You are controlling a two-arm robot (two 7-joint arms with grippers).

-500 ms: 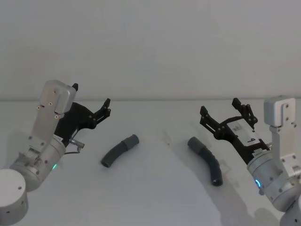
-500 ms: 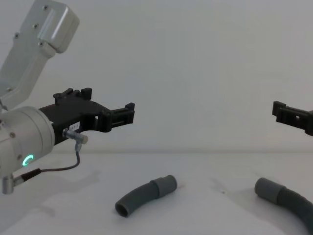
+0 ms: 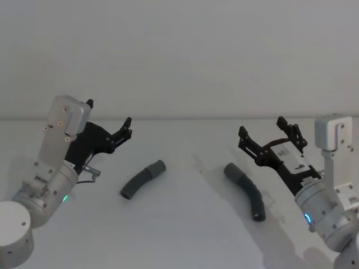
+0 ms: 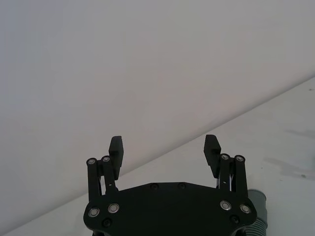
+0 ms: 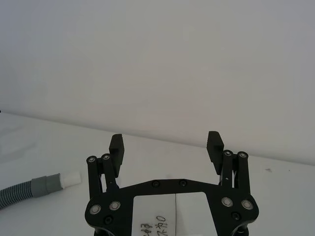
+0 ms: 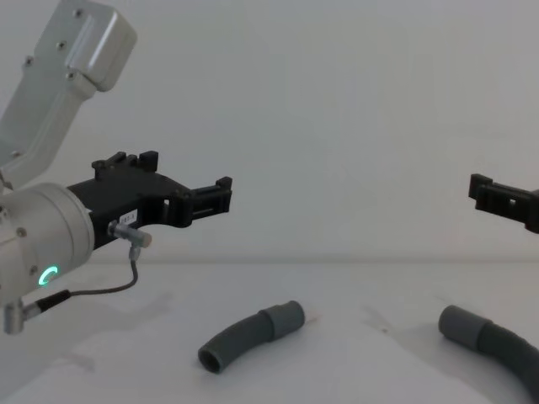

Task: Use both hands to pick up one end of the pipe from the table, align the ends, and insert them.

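Both pipe pieces lie flat on the table [image 3: 185,230] with their cuffs pointing toward the middle. I'm guessing that's so each arm grabs its own piece and the ends meet in between. The left gripper [image 4: 164,147] hangs wide open above the table, with the short piece [image 3: 143,179] lower and just inboard of it. The right gripper [image 3: 261,125] is spread open too, the longer piece [image 3: 247,190] down beside its fingertips, nothing grasped.

place: lab test bench | cue: bare white table [image 3: 185,235] — plain white wall [image 3: 179,56]
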